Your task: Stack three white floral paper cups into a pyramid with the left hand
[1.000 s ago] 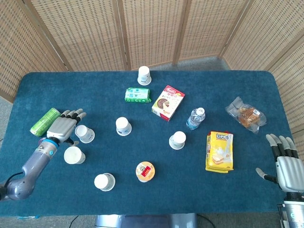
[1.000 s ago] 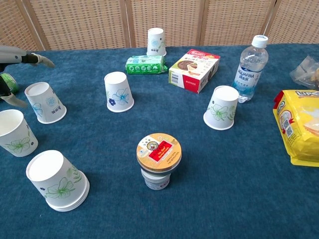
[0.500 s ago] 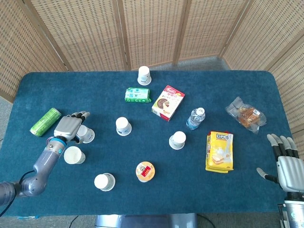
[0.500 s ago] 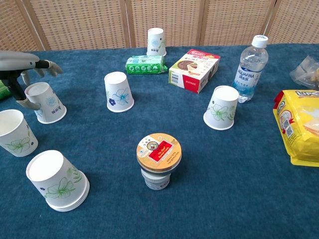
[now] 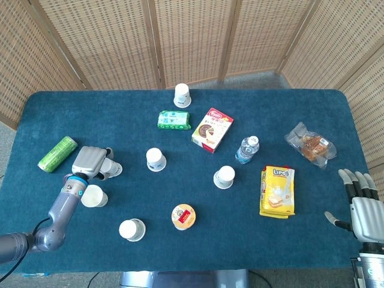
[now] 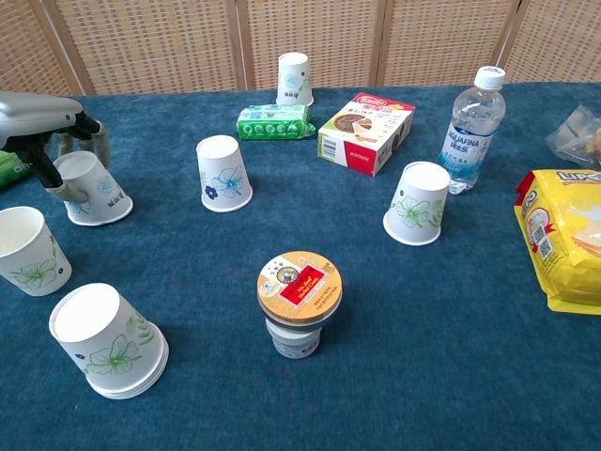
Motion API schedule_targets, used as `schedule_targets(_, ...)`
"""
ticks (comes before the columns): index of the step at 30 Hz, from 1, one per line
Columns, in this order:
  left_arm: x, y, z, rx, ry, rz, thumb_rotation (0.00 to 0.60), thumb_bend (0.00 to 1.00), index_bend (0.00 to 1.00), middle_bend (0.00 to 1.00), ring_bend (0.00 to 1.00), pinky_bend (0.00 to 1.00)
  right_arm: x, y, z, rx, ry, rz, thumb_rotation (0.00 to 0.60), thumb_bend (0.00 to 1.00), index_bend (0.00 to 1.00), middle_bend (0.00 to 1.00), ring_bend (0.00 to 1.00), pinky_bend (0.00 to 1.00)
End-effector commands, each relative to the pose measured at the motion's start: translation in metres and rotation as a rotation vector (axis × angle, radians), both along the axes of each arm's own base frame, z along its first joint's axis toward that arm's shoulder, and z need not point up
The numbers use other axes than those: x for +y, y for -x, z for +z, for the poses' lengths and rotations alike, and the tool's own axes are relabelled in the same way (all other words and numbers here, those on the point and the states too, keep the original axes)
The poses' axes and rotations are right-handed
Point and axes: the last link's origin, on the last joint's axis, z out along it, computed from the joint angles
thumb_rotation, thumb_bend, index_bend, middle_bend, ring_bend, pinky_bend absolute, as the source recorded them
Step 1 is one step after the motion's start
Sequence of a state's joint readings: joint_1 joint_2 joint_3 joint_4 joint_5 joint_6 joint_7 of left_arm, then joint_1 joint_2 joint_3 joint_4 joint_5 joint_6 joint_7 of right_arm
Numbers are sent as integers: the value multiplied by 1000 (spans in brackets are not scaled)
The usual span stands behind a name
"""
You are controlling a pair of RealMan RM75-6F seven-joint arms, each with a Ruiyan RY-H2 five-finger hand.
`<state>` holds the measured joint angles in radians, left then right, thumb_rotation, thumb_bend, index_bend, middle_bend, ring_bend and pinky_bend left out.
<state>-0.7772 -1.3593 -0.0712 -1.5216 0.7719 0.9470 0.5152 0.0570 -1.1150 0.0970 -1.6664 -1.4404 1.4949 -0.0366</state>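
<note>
My left hand (image 5: 90, 161) (image 6: 45, 118) is wrapped around the top of an upside-down floral paper cup (image 6: 94, 191) at the left of the table, and the cup leans over under it. In the head view only the cup's rim (image 5: 113, 170) shows past the fingers. Close by stand an upright cup (image 5: 93, 195) (image 6: 28, 250) and an upside-down cup (image 5: 132, 229) (image 6: 108, 340). Other upside-down cups stand mid-table (image 5: 155, 159) (image 6: 223, 173), right of centre (image 5: 224, 176) (image 6: 418, 202) and at the back (image 5: 182, 95) (image 6: 294, 78). My right hand (image 5: 360, 204) hangs open at the table's right front corner.
A green can (image 5: 57, 153) lies left of my left hand. A green pack (image 5: 174, 120), a red box (image 5: 212, 129), a water bottle (image 5: 246, 149), a yellow snack bag (image 5: 277, 191), a clear bag (image 5: 309, 144) and an orange-lidded tub (image 5: 183, 216) are spread over the blue cloth.
My left hand came down and to the right onto the cup beside it, curled its fingers around it and tipped it. The right hand stayed put.
</note>
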Motion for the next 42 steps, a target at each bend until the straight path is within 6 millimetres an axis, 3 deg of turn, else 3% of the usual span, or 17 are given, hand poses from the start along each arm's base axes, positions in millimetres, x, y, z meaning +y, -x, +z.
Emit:
schedule_targets(1, 0, 0, 1, -10, -3, 1, 600, 272, 378, 498, 503, 557, 0, 0, 0, -2, 0, -1, 600, 0, 0, 0, 0, 0)
schedule_targets(10, -2, -14, 20, -103, -24, -27, 600, 272, 378, 497, 501, 554, 1, -1, 0, -6, -1, 2, 600, 0, 0, 0, 0, 0)
schedule_targets(17, -16, -42, 33, -243, 24, -136, 600, 269, 373, 491, 495, 547, 1, -2, 0, -9, -2, 5, 600, 0, 0, 0, 0, 0)
schedule_targets(24, -36, -78, 33, -364, 79, -263, 600, 265, 367, 489, 492, 543, 1, -2, 0, -10, -2, 7, 600, 0, 0, 0, 0, 0)
schedule_targets(31, -38, -117, 16, -386, 117, -300, 600, 262, 360, 483, 487, 541, 0, -2, 2, -21, -1, 5, 600, 0, 0, 0, 0, 0)
schedule_targets(42, -30, -160, -37, -355, 152, -244, 600, 261, 358, 481, 486, 541, -1, 2, 7, -51, 2, -6, 600, 0, 0, 0, 0, 0)
